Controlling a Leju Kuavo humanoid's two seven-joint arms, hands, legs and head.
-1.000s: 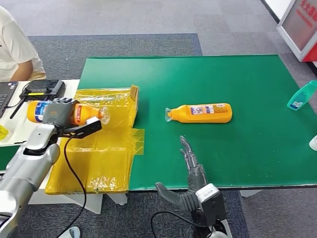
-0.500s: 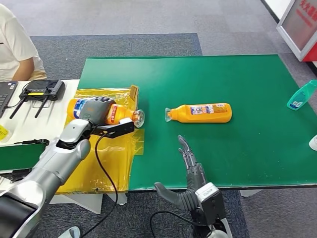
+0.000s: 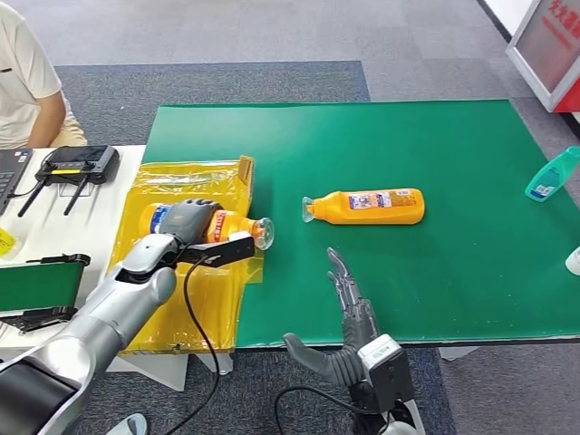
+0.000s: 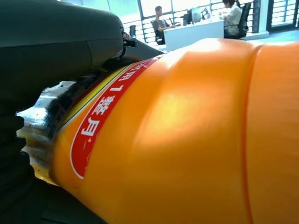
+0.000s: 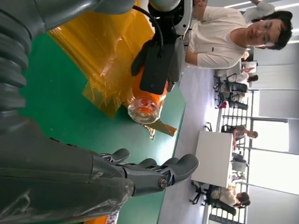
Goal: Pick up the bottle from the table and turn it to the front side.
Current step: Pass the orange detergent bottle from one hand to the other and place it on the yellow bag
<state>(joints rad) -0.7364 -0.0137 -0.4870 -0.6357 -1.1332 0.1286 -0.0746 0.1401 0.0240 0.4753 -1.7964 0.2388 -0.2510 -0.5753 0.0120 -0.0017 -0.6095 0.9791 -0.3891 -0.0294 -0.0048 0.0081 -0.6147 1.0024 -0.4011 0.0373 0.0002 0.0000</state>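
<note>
Rightward is how the left hand has travelled since the earlier frames, carrying its bottle from out over the white side desk to a spot above the yellow sheet, cap end now close to the green counter. Its fingers are wrapped round the bottle's middle, the bottle lying level with its clear cap pointing toward the counter's centre; the left wrist view shows orange body and a red label pressed against the palm.

A second bottle lies on its side on the green, label up, well apart from the held one. The right hand hovers at the near edge of the counter, fingers spread and holding nothing (it looks unchanged from before).

By my reading, the pick-up is done and the bottle is aloft. What remains is the turn to show its front, and perhaps setting it down; which face counts as the front I cannot tell from here.
</note>
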